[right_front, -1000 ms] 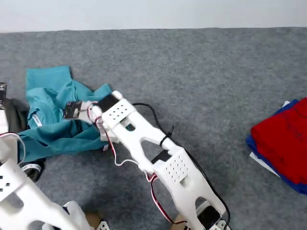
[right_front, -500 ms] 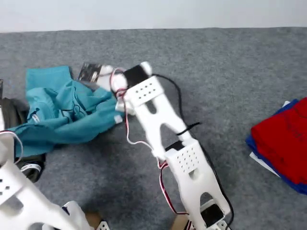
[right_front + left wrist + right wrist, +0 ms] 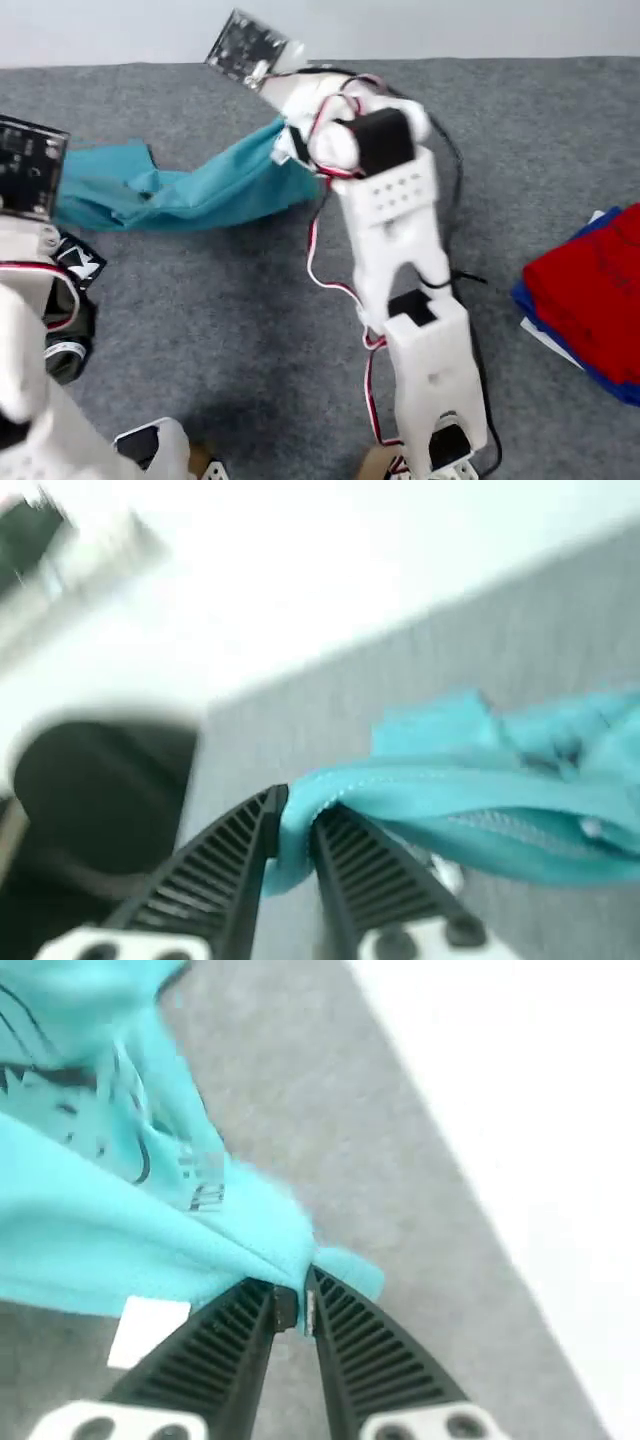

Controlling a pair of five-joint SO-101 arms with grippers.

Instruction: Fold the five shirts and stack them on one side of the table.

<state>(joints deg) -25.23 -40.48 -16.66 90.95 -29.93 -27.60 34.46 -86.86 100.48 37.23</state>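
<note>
Both jaws clamp opposite ends of the teal shirt (image 3: 200,190), stretching it over the counter (image 3: 200,330), likely to flatten it.

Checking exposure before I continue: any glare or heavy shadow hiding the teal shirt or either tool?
High view: even light, only soft shadows on the table, teal shirt plainly lit. Left wrist view: background past the table washed white, left tool on the shirt readable. Right wrist view: same white wash, right tool readable too.
</note>
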